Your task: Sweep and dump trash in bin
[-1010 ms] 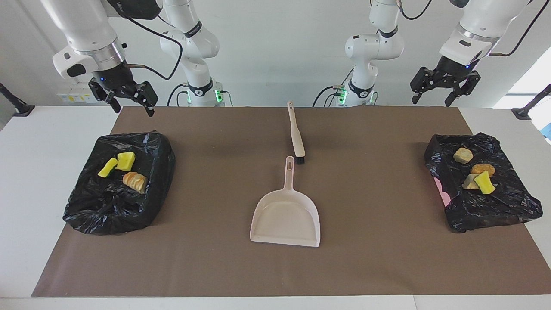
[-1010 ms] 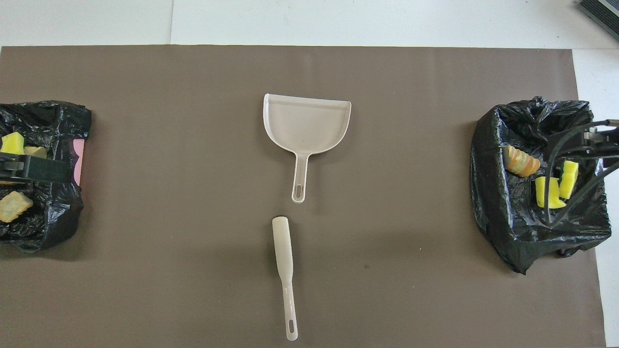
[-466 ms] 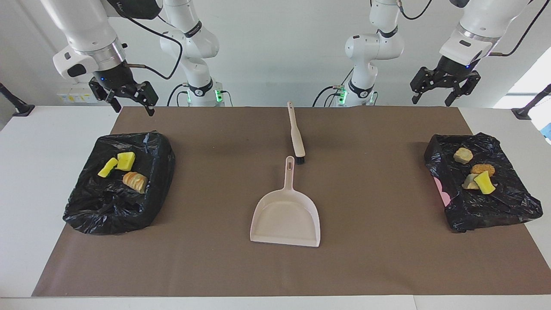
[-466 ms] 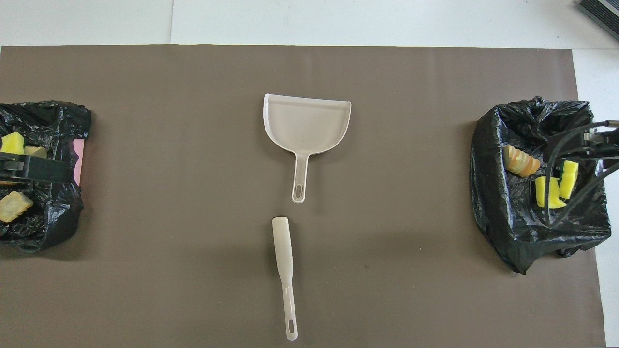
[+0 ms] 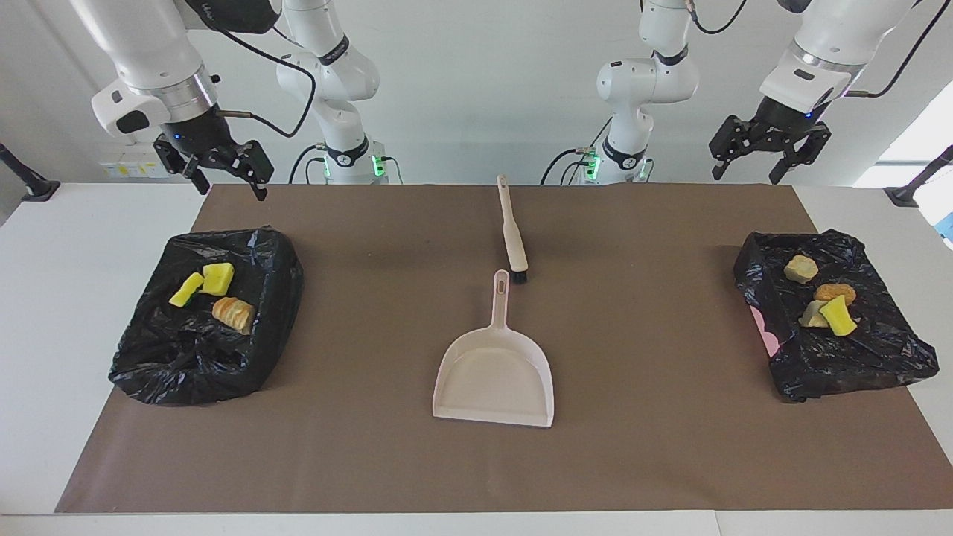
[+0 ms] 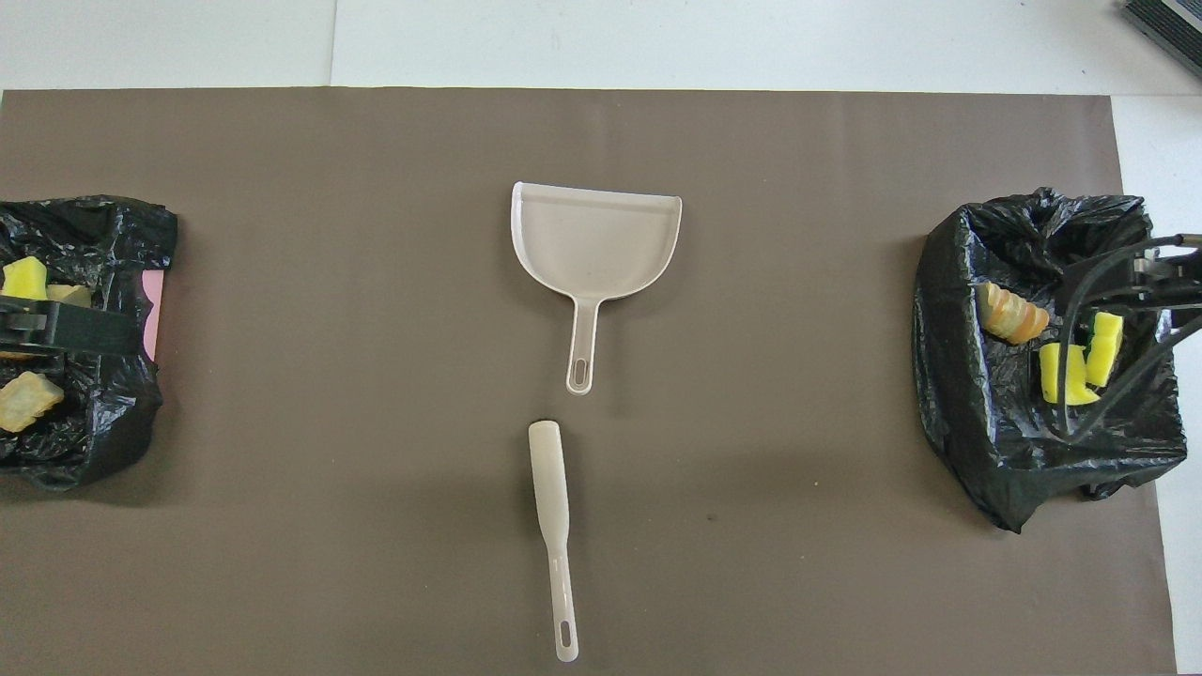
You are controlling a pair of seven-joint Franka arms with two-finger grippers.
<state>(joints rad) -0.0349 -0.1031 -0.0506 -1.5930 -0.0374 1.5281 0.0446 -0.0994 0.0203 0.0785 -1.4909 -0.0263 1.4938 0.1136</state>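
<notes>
Both arms are waiting high with nothing held: the right end effector (image 5: 223, 170) and the left end effector (image 5: 767, 152) are hanging wide open, each over its own bin (image 5: 272, 253) edge. The trash (image 5: 216, 279) is already lying in the bins below them, so dustpan (image 5: 495, 380) and brush (image 5: 512, 231) are resting unused between.

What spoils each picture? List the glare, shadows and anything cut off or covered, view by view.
Facing view: bright window glare at the frame edge beside the left hand; soft arm shadows fall on the brown mat. Overhead view: light is even, the bin bags' plastic glints, the bin at the left arm's end is cut by the frame edge, and dark cables and hand parts cover some of the trash.
</notes>
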